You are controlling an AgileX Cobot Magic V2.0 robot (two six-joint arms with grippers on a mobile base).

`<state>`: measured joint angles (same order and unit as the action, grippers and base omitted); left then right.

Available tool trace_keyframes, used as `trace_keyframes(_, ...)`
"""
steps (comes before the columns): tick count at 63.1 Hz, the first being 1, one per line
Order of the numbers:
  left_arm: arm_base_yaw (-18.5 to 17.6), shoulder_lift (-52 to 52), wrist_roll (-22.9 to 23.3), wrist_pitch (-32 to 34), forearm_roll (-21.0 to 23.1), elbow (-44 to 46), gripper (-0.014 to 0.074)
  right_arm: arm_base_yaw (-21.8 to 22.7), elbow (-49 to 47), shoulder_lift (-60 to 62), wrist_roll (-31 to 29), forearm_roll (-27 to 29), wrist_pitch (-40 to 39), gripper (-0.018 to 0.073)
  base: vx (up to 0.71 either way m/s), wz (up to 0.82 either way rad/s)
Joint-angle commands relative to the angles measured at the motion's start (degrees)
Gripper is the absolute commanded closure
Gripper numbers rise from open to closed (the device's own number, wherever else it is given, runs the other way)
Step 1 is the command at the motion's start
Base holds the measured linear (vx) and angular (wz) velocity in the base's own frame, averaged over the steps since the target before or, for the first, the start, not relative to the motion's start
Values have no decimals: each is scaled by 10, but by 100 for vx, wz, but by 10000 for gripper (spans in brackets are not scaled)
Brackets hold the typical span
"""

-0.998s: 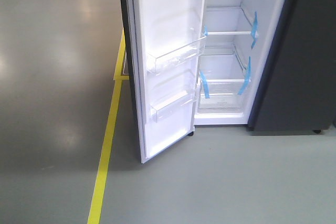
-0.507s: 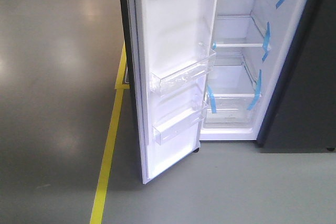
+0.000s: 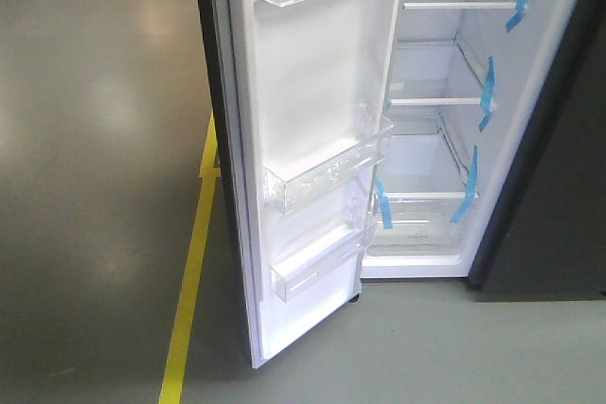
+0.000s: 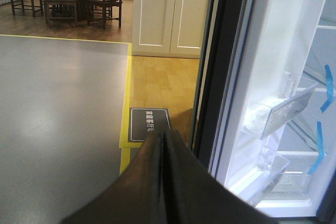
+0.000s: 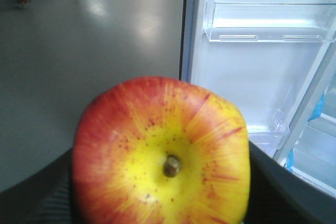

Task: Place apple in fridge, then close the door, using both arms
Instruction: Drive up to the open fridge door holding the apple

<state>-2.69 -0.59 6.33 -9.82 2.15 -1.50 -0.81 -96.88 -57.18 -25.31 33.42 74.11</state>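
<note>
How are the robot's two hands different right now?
The left gripper is shut with nothing in it, while the right gripper is shut on the apple. The left gripper faces the door's edge; the right gripper faces its white inside. Both are dark and close to the open fridge.

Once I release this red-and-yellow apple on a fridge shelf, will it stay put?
Probably not reliably: the round red-and-yellow apple looks near-spherical and smooth, so it may roll on a flat white-edged shelf. It looks firm, likely tolerating the dark fingers' squeeze.
</note>
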Motion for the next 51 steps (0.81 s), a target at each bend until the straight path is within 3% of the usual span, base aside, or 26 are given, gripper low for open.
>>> trace_keyframes(1,-2,-9,5,41,6,-12,603,0,-11,1,0,19,-10,563,18,0)
trace_keyframes(51,-2,-9,5,41,6,-12,603,0,-11,1,0,19,-10,563,16,2)
